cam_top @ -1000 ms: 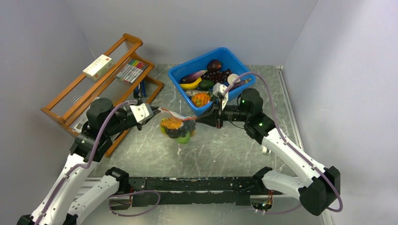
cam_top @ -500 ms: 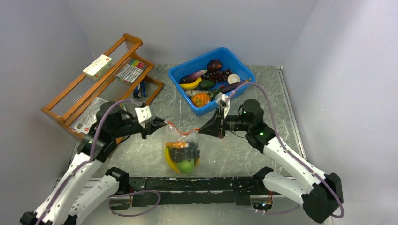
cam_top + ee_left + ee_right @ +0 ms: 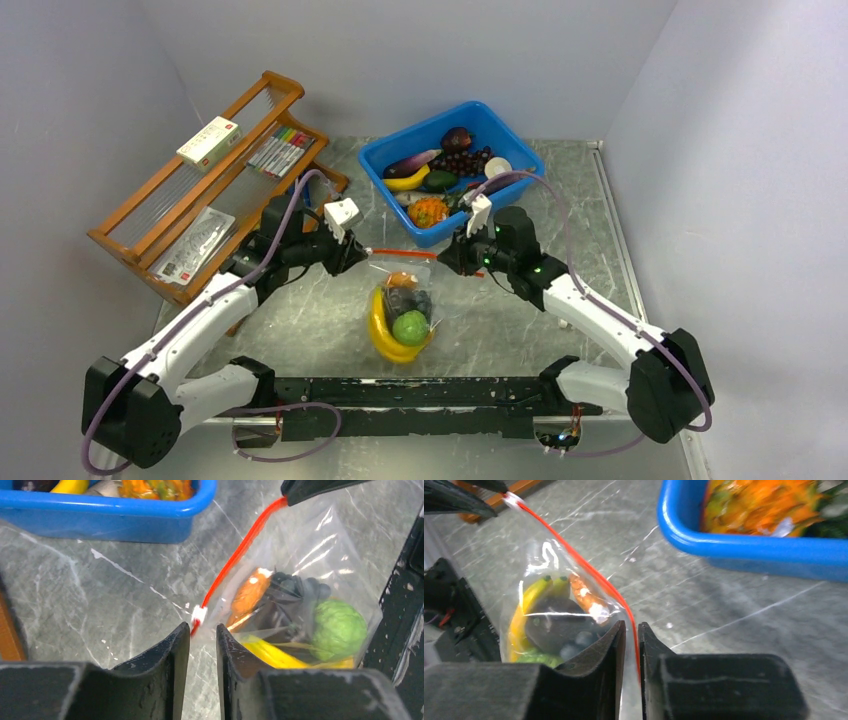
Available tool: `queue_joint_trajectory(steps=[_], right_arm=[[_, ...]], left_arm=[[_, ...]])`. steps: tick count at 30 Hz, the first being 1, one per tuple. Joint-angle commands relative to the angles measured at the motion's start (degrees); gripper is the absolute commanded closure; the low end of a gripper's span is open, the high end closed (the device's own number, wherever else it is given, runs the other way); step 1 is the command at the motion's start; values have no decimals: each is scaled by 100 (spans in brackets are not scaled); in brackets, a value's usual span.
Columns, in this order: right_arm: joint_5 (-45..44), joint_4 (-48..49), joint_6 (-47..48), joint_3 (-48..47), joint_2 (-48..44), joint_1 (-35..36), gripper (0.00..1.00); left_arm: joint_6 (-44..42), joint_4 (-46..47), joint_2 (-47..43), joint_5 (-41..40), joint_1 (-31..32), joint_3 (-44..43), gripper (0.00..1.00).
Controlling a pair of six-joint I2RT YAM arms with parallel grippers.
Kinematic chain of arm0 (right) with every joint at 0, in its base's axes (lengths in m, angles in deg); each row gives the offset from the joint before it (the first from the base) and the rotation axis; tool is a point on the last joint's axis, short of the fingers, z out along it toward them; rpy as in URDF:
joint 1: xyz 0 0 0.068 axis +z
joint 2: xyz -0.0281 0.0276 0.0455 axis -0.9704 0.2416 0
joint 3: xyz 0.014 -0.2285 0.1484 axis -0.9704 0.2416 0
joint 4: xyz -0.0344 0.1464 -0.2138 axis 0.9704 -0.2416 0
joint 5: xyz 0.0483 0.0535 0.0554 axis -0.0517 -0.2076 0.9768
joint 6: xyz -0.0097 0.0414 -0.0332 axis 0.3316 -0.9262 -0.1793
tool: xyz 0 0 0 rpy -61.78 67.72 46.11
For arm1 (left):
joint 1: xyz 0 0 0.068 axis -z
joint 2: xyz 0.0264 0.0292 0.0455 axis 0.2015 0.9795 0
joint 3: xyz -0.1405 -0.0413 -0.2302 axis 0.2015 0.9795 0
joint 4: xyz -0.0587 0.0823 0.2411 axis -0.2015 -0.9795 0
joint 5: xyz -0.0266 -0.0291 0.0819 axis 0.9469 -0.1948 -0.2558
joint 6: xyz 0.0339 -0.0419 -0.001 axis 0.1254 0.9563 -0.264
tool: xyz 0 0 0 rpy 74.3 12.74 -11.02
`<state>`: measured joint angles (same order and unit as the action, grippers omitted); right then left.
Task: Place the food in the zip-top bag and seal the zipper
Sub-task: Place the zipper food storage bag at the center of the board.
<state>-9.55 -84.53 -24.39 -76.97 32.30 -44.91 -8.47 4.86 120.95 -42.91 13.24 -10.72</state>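
1. Nearest the arm bases, over the grey marbled table (image 3: pixel 490 335), a clear floppy plastic zip-top bag (image 3: pixel 392 265) is sloping down from the grippers with its filled end toward the bases.
2. Inside it, a yellow banana bunch (image 3: pixel 385 335) is curving along the near edge. A bumpy green ball (image 3: pixel 409 327) is resting against it, and a dark grape cluster (image 3: pixel 405 300) and a small orange piece (image 3: pixel 402 279) are sitting just beyond.
3. Along the bag's far edge, the thin red-orange zipper strip (image 3: pixel 400 252) is running straight between the two grippers.
4. At its left end, the left gripper (image 3: pixel 202 630) is showing fingers slightly apart, with table visible between them. The strip's white-tipped end is lying just at their tips, not clamped.
5. At its right end, the right gripper (image 3: pixel 632 627) is opening around the strip, which is passing between its nearly closed fingers.
6. Farther back, a blue plastic bin (image 3: pixel 100 522) is holding other toy produce, and a brown wooden rack (image 3: pixel 283 84) is standing to its left.
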Motion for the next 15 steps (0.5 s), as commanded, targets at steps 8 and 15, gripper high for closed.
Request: queue_joint_trajectory(steps=[8, 15], right_arm=[[-1296, -129, 198, -478, -615, -57, 43], [-2062, -437, 136, -736, -1613, -55, 0]], left_arm=[[411, 852, -495, -1073, -25, -216, 50], [1012, 1010, -1147, -2369, -25, -450, 1]])
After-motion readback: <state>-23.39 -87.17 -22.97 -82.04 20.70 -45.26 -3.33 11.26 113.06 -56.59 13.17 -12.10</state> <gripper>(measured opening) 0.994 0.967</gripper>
